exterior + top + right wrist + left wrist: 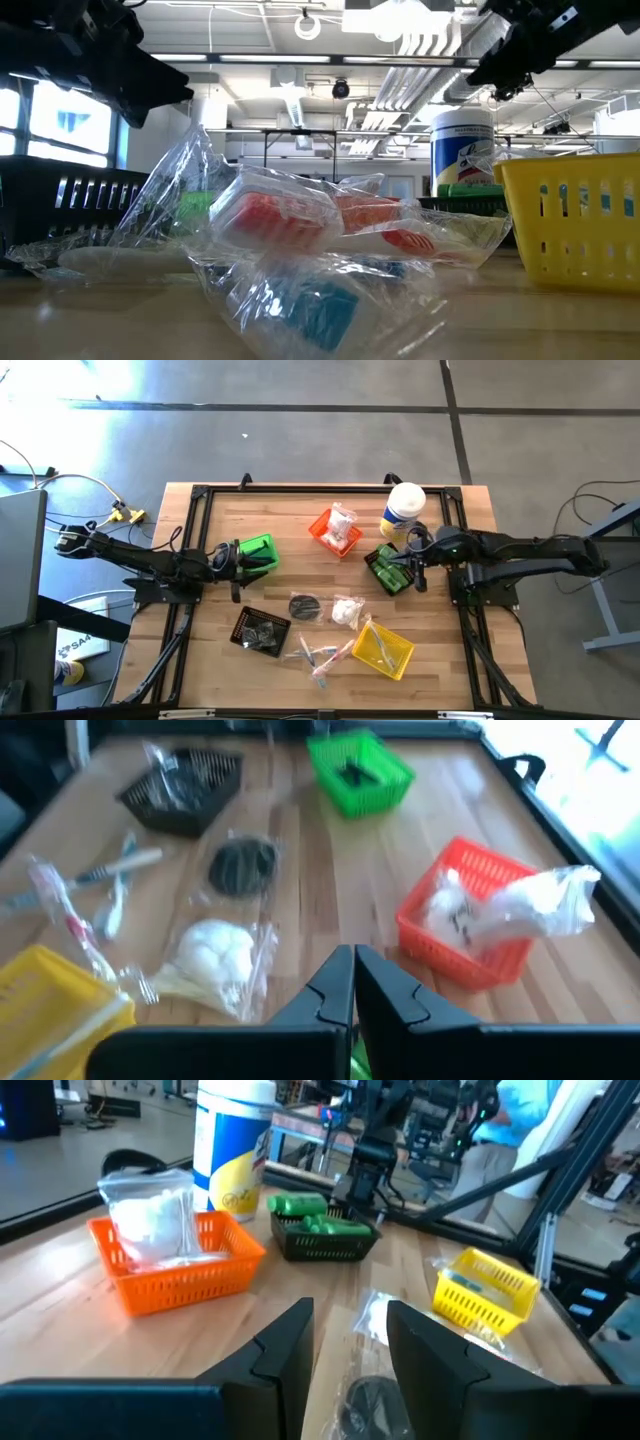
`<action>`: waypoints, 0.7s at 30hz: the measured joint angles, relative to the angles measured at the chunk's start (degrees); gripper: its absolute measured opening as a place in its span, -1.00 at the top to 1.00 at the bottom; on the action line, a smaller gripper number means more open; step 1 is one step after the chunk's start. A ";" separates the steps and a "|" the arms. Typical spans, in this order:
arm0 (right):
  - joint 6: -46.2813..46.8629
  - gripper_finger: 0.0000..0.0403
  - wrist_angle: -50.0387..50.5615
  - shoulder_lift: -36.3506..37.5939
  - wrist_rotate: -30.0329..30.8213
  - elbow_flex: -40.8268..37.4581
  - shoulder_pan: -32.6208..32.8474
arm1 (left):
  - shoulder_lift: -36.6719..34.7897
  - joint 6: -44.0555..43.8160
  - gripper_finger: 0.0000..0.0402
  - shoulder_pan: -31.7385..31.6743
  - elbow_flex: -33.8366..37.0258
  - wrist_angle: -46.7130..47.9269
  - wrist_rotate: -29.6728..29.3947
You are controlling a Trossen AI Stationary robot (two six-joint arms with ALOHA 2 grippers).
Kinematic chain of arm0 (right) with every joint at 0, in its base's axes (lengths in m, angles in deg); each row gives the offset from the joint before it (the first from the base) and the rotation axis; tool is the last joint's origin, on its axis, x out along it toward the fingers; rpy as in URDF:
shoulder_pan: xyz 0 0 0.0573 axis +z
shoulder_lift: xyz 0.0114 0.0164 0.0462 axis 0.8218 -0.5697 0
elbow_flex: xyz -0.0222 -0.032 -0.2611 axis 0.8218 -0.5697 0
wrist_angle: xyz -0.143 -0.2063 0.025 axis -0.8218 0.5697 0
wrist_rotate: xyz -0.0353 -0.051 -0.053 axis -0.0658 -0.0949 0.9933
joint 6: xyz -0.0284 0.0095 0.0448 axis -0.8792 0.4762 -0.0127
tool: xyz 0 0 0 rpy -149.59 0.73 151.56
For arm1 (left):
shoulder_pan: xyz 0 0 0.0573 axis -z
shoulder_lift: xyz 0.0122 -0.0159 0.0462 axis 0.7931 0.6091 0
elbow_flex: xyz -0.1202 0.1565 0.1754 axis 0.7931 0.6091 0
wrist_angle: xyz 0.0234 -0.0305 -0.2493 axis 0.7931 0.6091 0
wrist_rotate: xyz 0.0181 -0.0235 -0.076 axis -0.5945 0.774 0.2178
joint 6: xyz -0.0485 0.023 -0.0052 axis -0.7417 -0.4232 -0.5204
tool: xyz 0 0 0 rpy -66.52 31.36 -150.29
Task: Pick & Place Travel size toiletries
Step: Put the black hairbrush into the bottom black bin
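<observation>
Grey concrete floor (300, 390) crossed by dark seam lines, loose cables (60, 485) trailing at the left, wooden bench (290, 515) in a black frame, ceiling strip lights (255, 58) glowing, white ducts (440, 40) overhead, bright window (60, 120) at left.

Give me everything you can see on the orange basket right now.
The orange basket is a small rectangular bin that looks like plastic, with slotted lattice walls and an open top. It sits upright on the wooden table, in the far middle part, apart from the white canister and the dark bin of green items. A clear bag of white stuff lies in it and hangs over the rim. Neither gripper touches it.
</observation>
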 joint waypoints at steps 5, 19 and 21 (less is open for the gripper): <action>-0.03 0.98 -5.14 8.00 0.08 -5.34 -0.01 | 0.01 -0.07 0.37 0.00 0.00 -0.94 0.00; -2.23 0.98 -23.85 21.17 0.06 -16.75 -0.01 | 1.89 -1.70 0.37 0.02 0.00 -7.08 -1.68; -2.43 0.98 -26.26 21.49 0.03 -18.20 -0.01 | 4.17 -3.07 0.37 0.02 -0.39 -8.65 -2.90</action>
